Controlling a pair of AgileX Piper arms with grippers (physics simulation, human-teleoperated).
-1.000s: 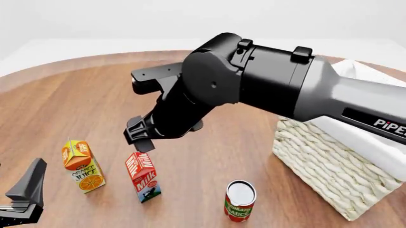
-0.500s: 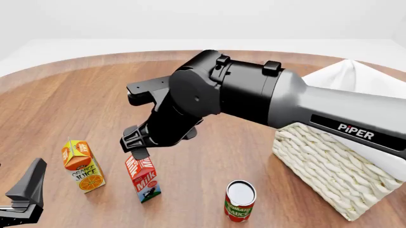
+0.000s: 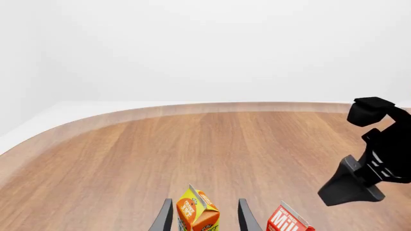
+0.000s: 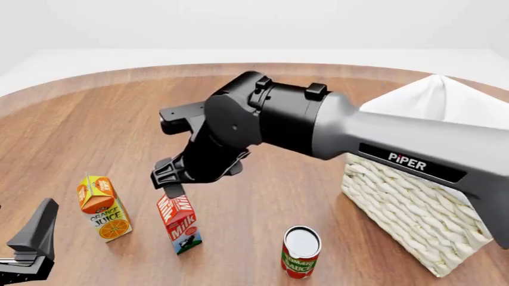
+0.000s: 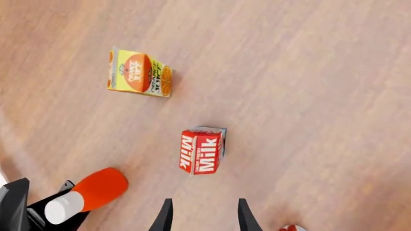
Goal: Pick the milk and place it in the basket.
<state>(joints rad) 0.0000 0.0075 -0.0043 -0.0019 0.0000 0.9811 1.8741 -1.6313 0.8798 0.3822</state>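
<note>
The step in hand was the approach to the pick. In the front view the right hand (image 4: pixel 173 180) hovered at centre-left of the frame, just above the gable of the milk (image 4: pixel 180 222), which stood upright on the wooden surface (image 4: pixel 95 125) in the lower left of the frame, between the juice carton (image 4: pixel 104 207) and a round can (image 4: pixel 301 252). In the right wrist view the fingers (image 5: pixel 163 217) stood apart, the milk (image 5: pixel 203 150) ahead of them and ungripped. The basket (image 4: pixel 413 208) sat at the right edge of the frame, well apart from the milk. The left hand (image 4: pixel 32 244) rested in the lower left corner; its fingers (image 3: pixel 164 219) were apart. The next move called for lowering the right hand so its fingers straddled the carton, then closing.
</note>
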